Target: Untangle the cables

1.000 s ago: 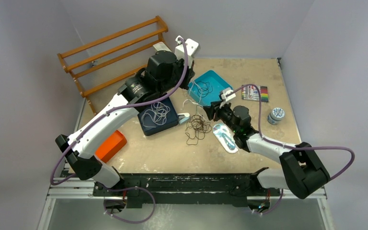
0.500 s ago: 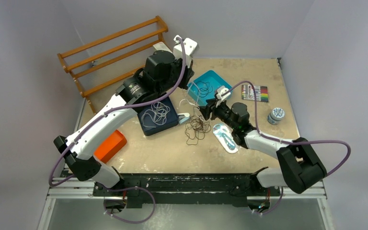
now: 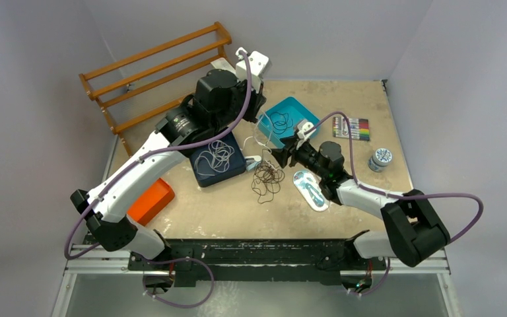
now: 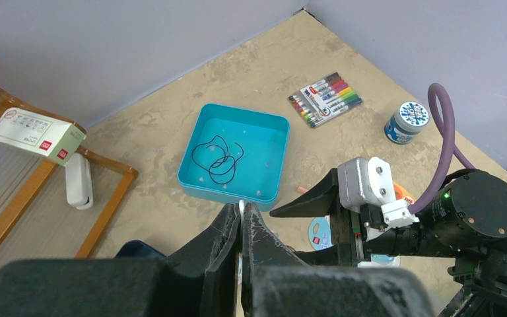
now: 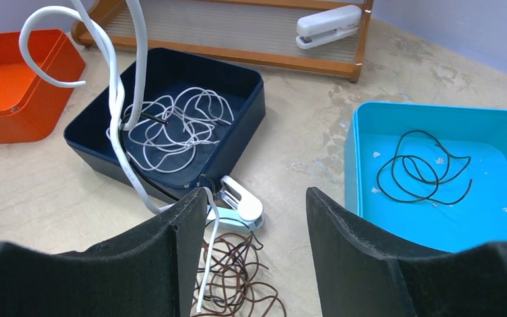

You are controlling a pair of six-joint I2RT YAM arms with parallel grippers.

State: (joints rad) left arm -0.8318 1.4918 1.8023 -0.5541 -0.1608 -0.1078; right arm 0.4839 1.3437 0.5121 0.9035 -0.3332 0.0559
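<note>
— Where are the cables?
— Black cable (image 5: 422, 168) lies in the teal tray (image 5: 353, 165) at right. White cable (image 5: 171, 129) is in the navy tray (image 5: 257, 105), one strand raised. Brown cable (image 5: 237, 277) sits on the counter (image 5: 304, 119), bottom centre.
— Pincers?
— Left pincer (image 4: 241, 210) pressed together, pinching the white cable; right pincer (image 5: 256, 197) spread above the brown cable.

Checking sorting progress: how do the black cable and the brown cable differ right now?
The black cable lies in the teal tray, in a few loose loops; the brown cable lies on the bare table, in a denser pile, with a white cable strand across it. Both are thin and ungripped.
</note>
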